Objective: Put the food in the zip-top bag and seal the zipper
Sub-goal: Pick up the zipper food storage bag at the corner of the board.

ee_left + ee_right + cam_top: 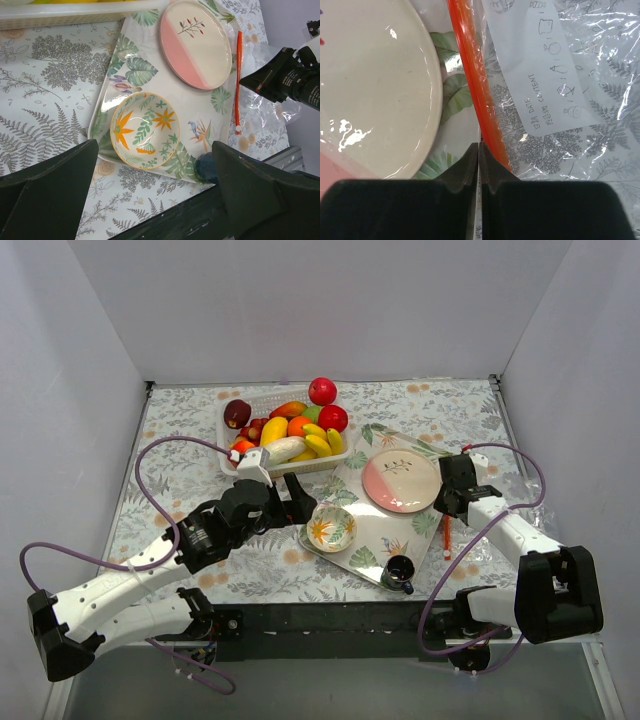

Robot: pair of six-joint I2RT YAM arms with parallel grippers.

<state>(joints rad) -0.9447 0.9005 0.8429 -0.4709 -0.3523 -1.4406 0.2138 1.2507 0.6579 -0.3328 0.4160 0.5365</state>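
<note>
- Zip-top bag (570, 75) lies flat on the bench (180, 440) at the right of the overhead view, just beside the right edge of the leaf-patterned tray (375, 555). The fern print shows straight through the film, and there is no food inside.
- Zipper (470, 75) runs as a red-orange line along the bag's tray-side edge. Cannot tell whether it is open or pressed shut.
- Food (290, 425) is all heaped in the white slotted basket (222, 430), upper centre of the overhead view: apples, bananas, orange and pale pieces.
- Progress, as I judge it: nothing is bagged and nothing sealed. This looks like the first grab at the bag's mouth, with every transfer and the sealing left to do.
- Right claw (478, 155) has its fingers together at the bag's lip, touching the zipper's left side, apparently nipping the clear film.
- Left claw (155, 150) has its fingers wide apart and holds nothing. It hangs just left of the tray.
- Tray carries a pink-and-cream plate (400, 480), a floral bowl (332, 527) and a small dark cup (398, 573). No food shows on the plate or in the bowl.
</note>
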